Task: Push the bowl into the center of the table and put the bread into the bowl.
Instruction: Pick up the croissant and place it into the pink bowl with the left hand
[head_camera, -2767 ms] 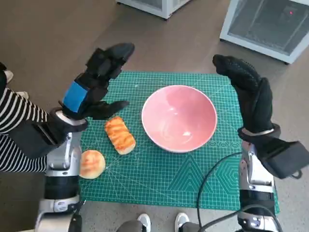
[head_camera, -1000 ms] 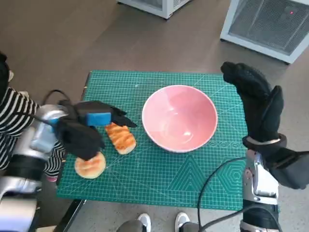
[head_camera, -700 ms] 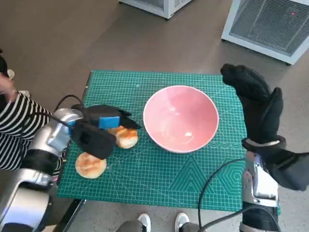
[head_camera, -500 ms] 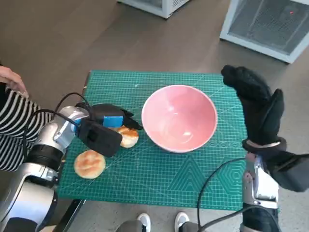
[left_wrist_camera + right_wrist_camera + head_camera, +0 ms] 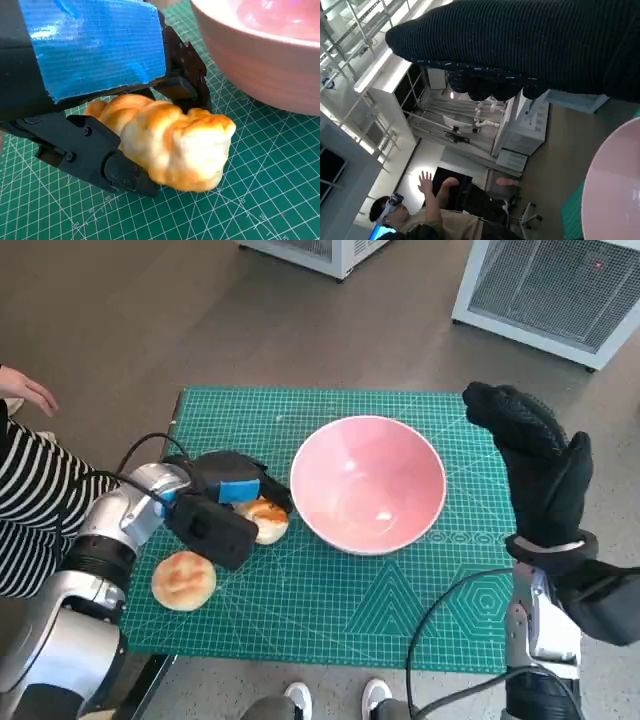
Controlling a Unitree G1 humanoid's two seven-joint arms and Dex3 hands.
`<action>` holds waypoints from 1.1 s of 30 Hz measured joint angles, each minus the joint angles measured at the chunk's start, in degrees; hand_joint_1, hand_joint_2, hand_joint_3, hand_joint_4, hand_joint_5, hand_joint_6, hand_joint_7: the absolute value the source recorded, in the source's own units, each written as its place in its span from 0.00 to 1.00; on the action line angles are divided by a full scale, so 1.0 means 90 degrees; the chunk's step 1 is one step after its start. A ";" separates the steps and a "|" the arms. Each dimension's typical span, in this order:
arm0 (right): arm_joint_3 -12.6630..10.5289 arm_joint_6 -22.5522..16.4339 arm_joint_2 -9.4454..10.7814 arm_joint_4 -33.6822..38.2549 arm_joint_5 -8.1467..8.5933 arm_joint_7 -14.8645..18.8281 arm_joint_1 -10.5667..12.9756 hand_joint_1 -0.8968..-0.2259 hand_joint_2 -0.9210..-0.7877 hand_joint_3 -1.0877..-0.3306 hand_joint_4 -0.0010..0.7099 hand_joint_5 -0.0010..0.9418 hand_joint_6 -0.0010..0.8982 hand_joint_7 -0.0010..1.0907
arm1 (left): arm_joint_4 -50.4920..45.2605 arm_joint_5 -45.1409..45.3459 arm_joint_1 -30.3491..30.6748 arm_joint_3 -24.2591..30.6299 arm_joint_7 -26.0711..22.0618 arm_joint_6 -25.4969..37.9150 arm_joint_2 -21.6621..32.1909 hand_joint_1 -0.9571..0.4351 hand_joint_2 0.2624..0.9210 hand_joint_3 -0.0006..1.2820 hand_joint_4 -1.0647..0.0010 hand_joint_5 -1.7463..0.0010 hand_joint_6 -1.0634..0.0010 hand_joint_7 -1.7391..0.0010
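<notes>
— Since a few seconds ago the left hand [image 5: 222, 502] has dropped from above the mat and turned in over the long bread roll [image 5: 263, 520]; the roll now sits nearer the pink bowl [image 5: 367, 483] than it did.

— Does the hand have hold of it?

— Yes. In the left wrist view its black fingers [image 5: 95, 160] lie along both sides of the roll [image 5: 170, 142], closed against the crust, with the blue-taped back above. I cannot tell whether the roll rests on the green cutting mat [image 5: 260, 200] or is just off it.

— And the bowl?

— It stands upright on the mat [image 5: 340, 600], a little toward the right of the middle, holding nothing. The roll is just beside its rim on the robot's left, not touching it.

— The right hand?

— The right hand [image 5: 535, 465] is raised beside the bowl's right edge, gloved fingers bent and together, gripping nothing and clear of the bowl.

— Anything else on the mat?

— A round bun [image 5: 184, 580] lies near the left front corner, apart from the left hand. A person's striped sleeve [image 5: 30, 505] shows at the left edge.
</notes>
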 measured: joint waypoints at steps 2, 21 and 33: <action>-0.0001 0.0000 0.0000 -0.0010 0.0000 0.0000 0.0002 0.32 0.00 0.57 0.24 0.01 0.10 0.45 | -0.0009 -0.0121 -0.0005 0.0089 -0.0164 -0.0123 0.0075 0.69 1.00 0.03 0.30 0.36 0.38 0.36; -0.0002 -0.0002 0.0005 -0.0035 -0.0003 -0.0011 0.0026 0.30 0.00 0.58 0.23 0.00 0.10 0.44 | -0.3249 -0.3010 -0.0055 0.2061 -0.2535 0.1346 0.0872 0.69 0.98 0.03 0.33 0.34 0.31 0.40; 0.0004 -0.0060 0.0028 0.0027 -0.0011 -0.0015 0.0021 0.32 0.00 0.57 0.23 0.00 0.10 0.44 | -0.4729 -0.3198 -0.0272 0.2294 -0.2179 0.1970 0.0237 0.69 1.00 0.03 0.36 0.38 0.34 0.32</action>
